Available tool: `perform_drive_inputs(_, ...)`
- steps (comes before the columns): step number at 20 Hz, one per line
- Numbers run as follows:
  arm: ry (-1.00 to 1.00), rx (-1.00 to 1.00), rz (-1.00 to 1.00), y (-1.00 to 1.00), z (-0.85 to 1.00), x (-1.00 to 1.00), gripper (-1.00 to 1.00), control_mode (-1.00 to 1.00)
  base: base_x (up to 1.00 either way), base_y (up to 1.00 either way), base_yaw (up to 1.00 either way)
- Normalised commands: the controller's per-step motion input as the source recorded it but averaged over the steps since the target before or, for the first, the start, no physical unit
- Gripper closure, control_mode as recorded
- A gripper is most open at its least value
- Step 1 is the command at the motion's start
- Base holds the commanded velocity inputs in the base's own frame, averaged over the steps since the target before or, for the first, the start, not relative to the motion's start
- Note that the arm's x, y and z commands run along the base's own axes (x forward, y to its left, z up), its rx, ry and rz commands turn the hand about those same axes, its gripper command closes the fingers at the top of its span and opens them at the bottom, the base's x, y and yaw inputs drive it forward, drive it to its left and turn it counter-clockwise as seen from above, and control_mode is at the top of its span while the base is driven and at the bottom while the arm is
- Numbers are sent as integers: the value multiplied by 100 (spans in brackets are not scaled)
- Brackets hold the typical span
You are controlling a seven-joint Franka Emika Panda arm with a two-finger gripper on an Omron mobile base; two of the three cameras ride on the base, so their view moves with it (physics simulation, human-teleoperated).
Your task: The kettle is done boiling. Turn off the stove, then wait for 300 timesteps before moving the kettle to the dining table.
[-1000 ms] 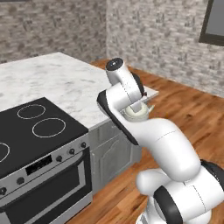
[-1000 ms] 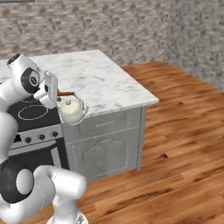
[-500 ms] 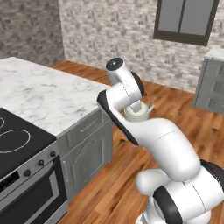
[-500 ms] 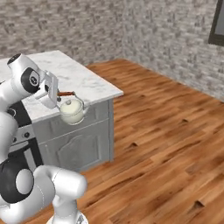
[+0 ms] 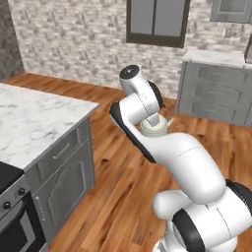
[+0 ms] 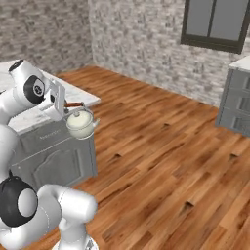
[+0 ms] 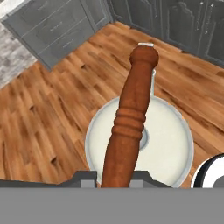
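The cream-white kettle (image 6: 80, 124) hangs in the air over the wood floor, off the edge of the marble slab. My gripper (image 6: 72, 105) is shut on its reddish-brown handle (image 7: 129, 127), and the round body (image 7: 168, 146) sits below the handle in the hand view. In the left base view the kettle (image 5: 153, 128) peeks out behind my arm. The stove (image 5: 9, 197) shows its black corner and knobbed steel front at the lower left. The kitchen counter (image 5: 34, 123), a marble top on grey cabinets, adjoins the stove and lies to the left of the kettle.
Grey cabinets under a pale counter (image 5: 216, 93) stand against the stone wall at the back right, and a dark-framed window (image 5: 157, 22) is set in that wall. Wood floor (image 6: 161, 161) spreads wide ahead and to the right.
The base has turned right, so both views have swung: the stove and marble top have slid left and the window and far cabinets have come in. The kettle stays in the gripper.
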Motion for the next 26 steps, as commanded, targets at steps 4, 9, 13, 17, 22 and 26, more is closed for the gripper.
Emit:
perform_drive_inputs(4, 0, 0, 0, 0, 0, 0, 100, 100, 0, -46, -37)
perform_drive_inputs(9, 0, 0, 0, 0, 0, 0, 100, 100, 0, -46, -35)
perform_drive_inputs(13, 0, 0, 0, 0, 0, 0, 100, 100, 11, -31, -28)
perform_drive_inputs(17, 0, 0, 0, 0, 0, 0, 100, 100, 48, -8, -15)
perform_drive_inputs(22, 0, 0, 0, 0, 0, 0, 100, 100, 66, -4, -4)
perform_drive_inputs(26, 0, 0, 0, 0, 0, 0, 100, 100, 69, -5, 0)
